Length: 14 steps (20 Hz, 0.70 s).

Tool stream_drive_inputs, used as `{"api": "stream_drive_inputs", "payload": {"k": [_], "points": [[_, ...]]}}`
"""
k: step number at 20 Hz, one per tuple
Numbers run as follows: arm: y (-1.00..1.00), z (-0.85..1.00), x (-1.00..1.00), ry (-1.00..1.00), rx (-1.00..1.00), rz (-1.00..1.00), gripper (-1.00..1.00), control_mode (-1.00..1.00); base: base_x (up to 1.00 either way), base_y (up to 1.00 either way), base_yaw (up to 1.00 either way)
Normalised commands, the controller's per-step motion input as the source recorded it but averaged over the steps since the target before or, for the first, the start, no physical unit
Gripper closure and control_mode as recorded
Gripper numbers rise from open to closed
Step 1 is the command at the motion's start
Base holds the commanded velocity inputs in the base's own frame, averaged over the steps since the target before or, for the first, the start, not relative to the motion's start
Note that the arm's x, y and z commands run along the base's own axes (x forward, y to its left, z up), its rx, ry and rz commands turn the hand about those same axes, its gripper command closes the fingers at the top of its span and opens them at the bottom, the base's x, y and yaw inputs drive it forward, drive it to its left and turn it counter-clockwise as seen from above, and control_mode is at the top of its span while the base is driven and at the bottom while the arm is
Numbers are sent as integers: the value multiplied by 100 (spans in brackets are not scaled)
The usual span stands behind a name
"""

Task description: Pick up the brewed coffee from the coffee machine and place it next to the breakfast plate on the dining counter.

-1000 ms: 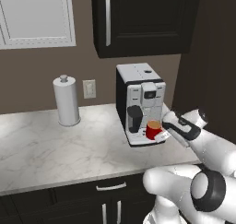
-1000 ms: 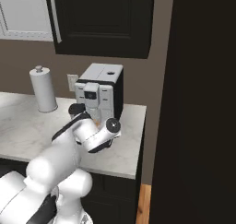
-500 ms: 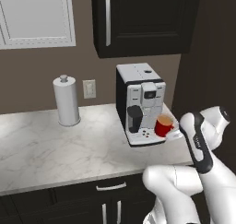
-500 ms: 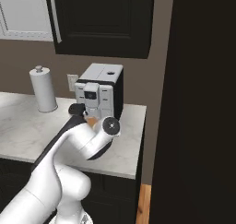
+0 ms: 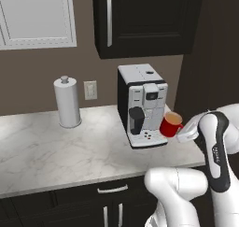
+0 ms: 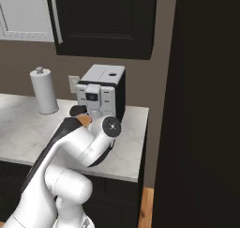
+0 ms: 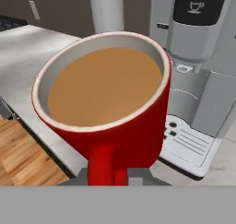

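**Already off the drip tray: red mug held beside the machine**

Clearly lifted, the small red mug of light brown coffee (image 5: pixel 171 124) hangs in the air just to the right of the boxy black and silver espresso machine (image 5: pixel 142 105), level with its lower front and clear of the drip tray. In the left base view the mug is tilted a little, its open mouth turned up and away from the machine, and its far side meets the white hand of the arm.

The two-finger gripper (image 7: pixel 108 176) is clenched on the mug's side handle; in the hand view the red handle (image 7: pixel 107 167) runs straight down between the tips, and the cup fills the middle of that view with the liquid close to the rim. Behind the cup stand the machine's silver front, its dark display panel with a cup symbol (image 7: pixel 199 5) and its perforated drip tray (image 7: pixel 188 144).

On the marble worktop over dark cabinets (image 5: pixel 51 149), well to the left of the machine, a white paper towel roll (image 5: pixel 67 102) stands upright. From the right base view the arm's white elbow (image 6: pixel 104 133) covers the mug, leaving only a sliver of orange-brown (image 6: pixel 85 120) in front of the machine.
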Motion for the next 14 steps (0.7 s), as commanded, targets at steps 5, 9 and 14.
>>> {"api": "stream_drive_inputs", "payload": {"k": [5,9,14], "points": [[0,19,-5,2,0,1,100,-100,0,0,0],[0,0,0,0,0,0,100,-100,0,0,0],[0,0,0,0,0,0,100,100,-19,12,7]]}}
